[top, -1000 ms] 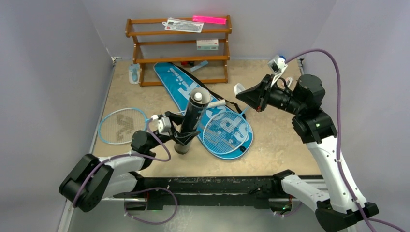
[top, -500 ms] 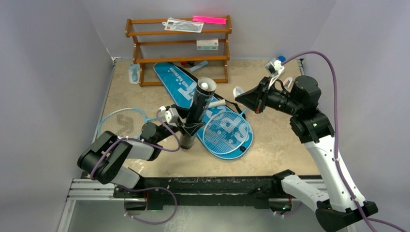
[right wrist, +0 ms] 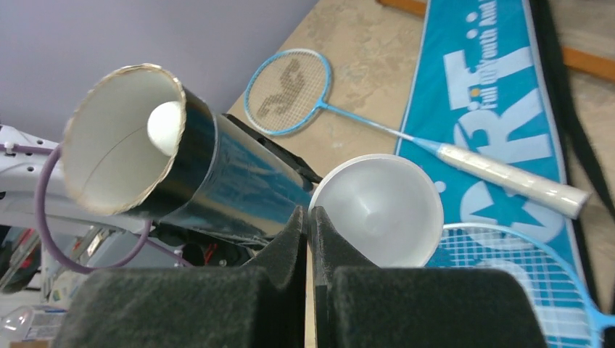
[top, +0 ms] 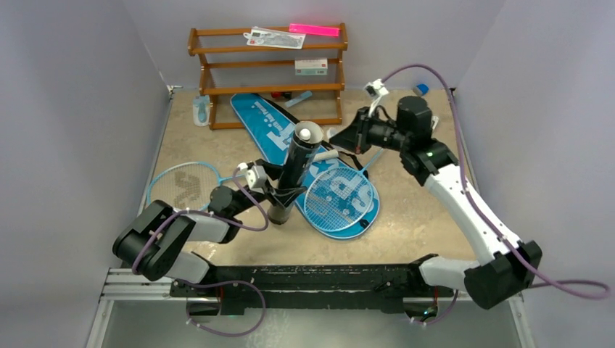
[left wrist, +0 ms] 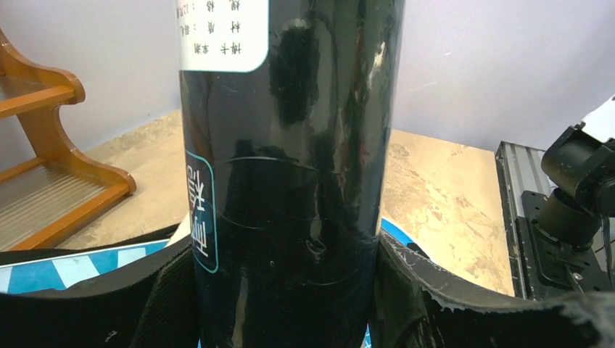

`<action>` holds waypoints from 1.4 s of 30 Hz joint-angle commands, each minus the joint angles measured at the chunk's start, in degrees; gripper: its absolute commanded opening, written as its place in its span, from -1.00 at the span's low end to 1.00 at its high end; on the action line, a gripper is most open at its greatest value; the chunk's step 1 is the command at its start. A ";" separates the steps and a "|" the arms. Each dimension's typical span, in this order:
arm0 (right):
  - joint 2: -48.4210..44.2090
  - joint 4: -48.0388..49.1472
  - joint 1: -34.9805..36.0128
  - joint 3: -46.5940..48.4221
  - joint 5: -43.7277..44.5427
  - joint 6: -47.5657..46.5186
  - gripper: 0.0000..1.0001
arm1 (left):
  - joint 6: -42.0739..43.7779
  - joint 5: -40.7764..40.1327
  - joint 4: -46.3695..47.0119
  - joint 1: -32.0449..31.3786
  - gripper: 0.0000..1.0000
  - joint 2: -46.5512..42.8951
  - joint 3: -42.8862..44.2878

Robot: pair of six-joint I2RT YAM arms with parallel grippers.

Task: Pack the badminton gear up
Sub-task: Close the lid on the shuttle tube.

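Over tan tabletop [top: 420,210], left pincer [top: 279,191] grips black tube [top: 294,163], half-spread; right pincer [right wrist: 307,217], closed, pinches white cap [right wrist: 381,210].

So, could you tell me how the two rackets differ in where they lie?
The left racket rests its head on bare table, handle reaching the blue bag; the right racket rests its head on the bag. The left arm hides part of the left racket's shaft; the right racket's head shows nearly whole. Both are light blue and flat.
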 commanded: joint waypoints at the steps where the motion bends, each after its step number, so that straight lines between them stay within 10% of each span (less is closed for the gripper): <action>1: 3.32 5.83 5.96 1.80 3.01 2.32 -1.00 | 0.04 1.66 10.52 -0.22 0.14 -2.07 -0.96; 23: 7.85 6.09 14.40 5.40 8.06 2.39 -1.00 | 6.06 -1.36 -18.93 -0.11 0.68 -16.26 2.13; 42: 8.87 5.42 18.85 7.52 7.90 2.03 -1.00 | 12.55 -1.90 -38.86 -0.19 0.47 -24.52 9.04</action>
